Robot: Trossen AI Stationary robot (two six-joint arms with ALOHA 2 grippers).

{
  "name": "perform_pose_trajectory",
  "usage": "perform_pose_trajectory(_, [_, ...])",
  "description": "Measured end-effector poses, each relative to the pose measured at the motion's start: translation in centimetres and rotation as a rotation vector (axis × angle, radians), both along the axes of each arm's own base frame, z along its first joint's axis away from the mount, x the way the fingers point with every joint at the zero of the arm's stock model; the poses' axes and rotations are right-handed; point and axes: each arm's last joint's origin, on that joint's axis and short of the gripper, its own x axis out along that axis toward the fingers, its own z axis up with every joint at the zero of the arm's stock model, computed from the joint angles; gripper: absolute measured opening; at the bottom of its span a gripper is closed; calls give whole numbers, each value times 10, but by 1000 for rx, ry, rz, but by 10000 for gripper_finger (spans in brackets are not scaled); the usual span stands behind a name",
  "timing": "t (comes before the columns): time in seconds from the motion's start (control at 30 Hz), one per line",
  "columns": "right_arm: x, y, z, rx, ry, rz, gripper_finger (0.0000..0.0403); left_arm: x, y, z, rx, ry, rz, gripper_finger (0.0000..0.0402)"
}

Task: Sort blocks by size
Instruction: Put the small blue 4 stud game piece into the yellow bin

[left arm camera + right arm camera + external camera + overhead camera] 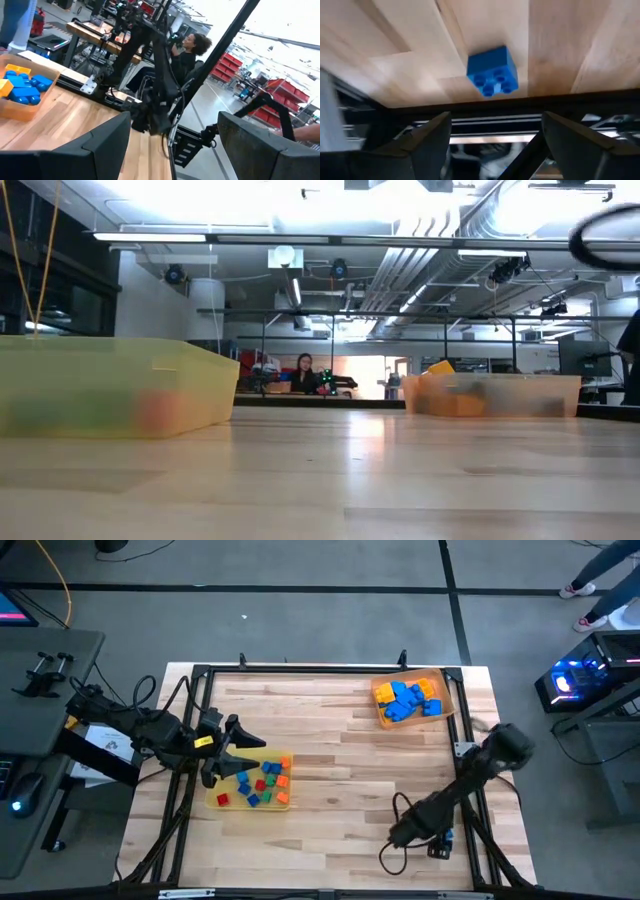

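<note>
Right gripper [492,137]: fingers wide, empty; one blue block [492,71] lies on the desk [560,45] just ahead of them, between their tips. Left gripper [172,145]: fingers wide, empty, above the small-block tray [283,802]; large blocks [408,700] sit close together.

Table top [340,755]: pale wood planks, smooth, faint satin sheen. Frame [330,669] round it: black metal, matt. Blocks [262,783]: hard plastic, studded, slightly glossy. Two trays [110,385]: translucent plastic, smooth, cloudy. Gripper fingers [427,142]: dark, matt plastic.
</note>
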Motion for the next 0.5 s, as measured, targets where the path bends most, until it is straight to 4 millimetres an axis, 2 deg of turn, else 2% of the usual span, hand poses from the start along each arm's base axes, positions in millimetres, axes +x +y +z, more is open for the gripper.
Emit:
perform_pose_trajectory(0.17, [2, 11, -26, 24, 89, 103, 307, 0, 0, 0, -15, 2, 2, 287])
perform_pose_trajectory(0.27, [1, 13, -35, 15, 113, 121, 307, 0, 0, 0, -18, 2, 2, 287])
perform_pose_trajectory(0.5, [6, 19, -49, 32, 40, 143, 307, 0, 0, 0, -26, 3, 3, 287])
